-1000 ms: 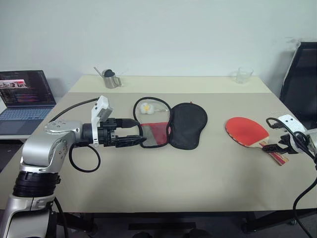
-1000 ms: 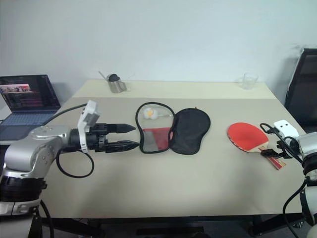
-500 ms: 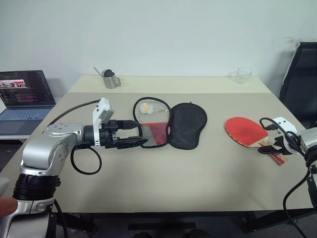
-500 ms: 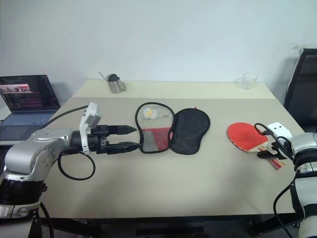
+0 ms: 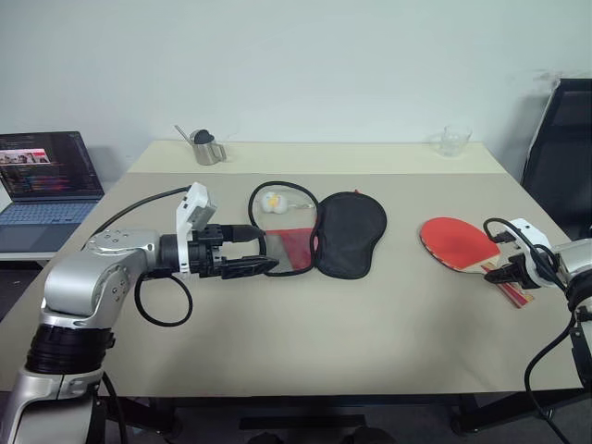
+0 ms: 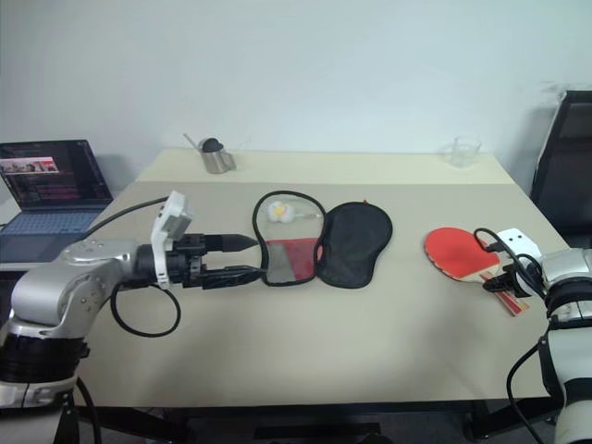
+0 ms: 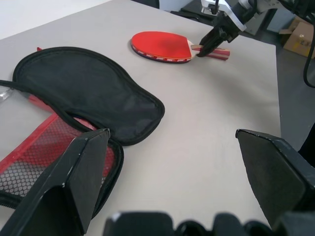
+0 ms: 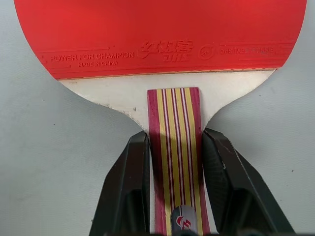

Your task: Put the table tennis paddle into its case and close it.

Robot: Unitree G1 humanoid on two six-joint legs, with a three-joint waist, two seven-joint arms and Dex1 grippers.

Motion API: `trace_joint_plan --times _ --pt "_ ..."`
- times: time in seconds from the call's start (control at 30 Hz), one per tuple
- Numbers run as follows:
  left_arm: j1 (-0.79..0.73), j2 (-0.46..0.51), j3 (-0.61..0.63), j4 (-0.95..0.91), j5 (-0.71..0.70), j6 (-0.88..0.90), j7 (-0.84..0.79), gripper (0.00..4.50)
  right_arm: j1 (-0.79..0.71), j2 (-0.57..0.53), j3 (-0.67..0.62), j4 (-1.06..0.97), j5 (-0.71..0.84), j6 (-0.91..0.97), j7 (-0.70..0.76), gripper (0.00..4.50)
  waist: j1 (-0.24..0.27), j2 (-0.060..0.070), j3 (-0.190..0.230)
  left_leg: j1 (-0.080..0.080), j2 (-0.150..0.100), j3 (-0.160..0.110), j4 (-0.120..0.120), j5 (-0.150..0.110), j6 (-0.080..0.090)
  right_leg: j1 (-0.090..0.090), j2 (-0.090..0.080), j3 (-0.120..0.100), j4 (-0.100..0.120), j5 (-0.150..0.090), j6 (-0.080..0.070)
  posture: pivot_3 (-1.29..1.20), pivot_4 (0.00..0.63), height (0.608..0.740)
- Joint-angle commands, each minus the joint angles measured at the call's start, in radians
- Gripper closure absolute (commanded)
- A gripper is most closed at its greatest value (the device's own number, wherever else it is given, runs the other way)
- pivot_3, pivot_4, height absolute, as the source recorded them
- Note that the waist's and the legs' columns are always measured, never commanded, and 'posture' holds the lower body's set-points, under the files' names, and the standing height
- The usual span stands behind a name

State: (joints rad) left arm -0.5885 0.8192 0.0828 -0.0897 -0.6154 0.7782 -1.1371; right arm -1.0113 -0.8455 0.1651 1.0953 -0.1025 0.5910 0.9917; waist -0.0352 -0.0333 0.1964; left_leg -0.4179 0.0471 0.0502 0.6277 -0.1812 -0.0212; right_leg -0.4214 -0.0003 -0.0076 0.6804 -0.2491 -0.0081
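Observation:
The table tennis paddle (image 5: 460,244) lies flat on the right side of the table, red face up, with its striped handle (image 8: 174,162) toward me. My right gripper (image 8: 175,136) is shut on that handle, one black finger pressed against each side. The case (image 5: 350,231) lies unzipped and spread open at the table's middle: the black half is on the right and the red mesh half (image 5: 289,248) on the left. My left gripper (image 5: 268,248) hovers open at the mesh half's left edge, pointing toward the case, with nothing between its fingers (image 7: 83,167).
A small white and yellow object (image 5: 271,201) rests at the far end of the open case. A metal cup (image 5: 208,148) and a clear glass (image 5: 455,141) stand along the table's back edge. An open laptop (image 5: 46,185) sits to the left, a black chair (image 5: 564,157) to the right.
My right gripper has closed from wide open onto the paddle's handle. The left arm and the case have not moved.

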Motion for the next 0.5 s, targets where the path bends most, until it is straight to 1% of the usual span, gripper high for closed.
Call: trace_joint_plan --times 0.03,0.17,0.33,0.5 --pt "-0.007 -0.004 0.01 -0.027 -0.011 -0.016 0.004 0.0 -0.045 -0.046 -0.042 -0.077 0.011 0.03 0.001 3.38 0.0 0.0 0.0 0.0 0.0 0.0 0.0 0.0 0.0 0.0 0.0 0.0 0.0 0.0 0.0 0.0 0.15 0.74" --pt "-0.014 -0.012 0.004 -0.018 -0.007 -0.023 0.005 0.0 -0.045 -0.075 -0.073 -0.183 0.032 0.098 0.007 3.38 0.0 0.0 0.0 0.0 0.0 0.0 0.0 0.0 0.0 0.0 0.0 0.0 0.0 0.0 0.0 0.0 0.15 0.74" --pt "-0.024 -0.023 -0.008 -0.002 0.0 -0.036 0.001 0.0 -0.046 -0.1 -0.162 -0.369 0.087 0.26 -0.036 3.38 0.001 0.0 0.0 -0.001 0.0 0.0 0.0 0.0 0.0 -0.001 0.0 0.0 0.0 0.0 0.0 0.0 0.15 0.74" --pt "-0.036 -0.03 -0.02 0.017 0.008 -0.048 -0.004 0.0 -0.044 -0.078 -0.233 -0.563 0.152 0.422 -0.09 3.39 0.001 0.0 0.0 -0.001 0.0 0.0 0.0 0.0 0.0 -0.001 -0.001 0.0 0.0 0.0 0.0 0.0 0.15 0.74"
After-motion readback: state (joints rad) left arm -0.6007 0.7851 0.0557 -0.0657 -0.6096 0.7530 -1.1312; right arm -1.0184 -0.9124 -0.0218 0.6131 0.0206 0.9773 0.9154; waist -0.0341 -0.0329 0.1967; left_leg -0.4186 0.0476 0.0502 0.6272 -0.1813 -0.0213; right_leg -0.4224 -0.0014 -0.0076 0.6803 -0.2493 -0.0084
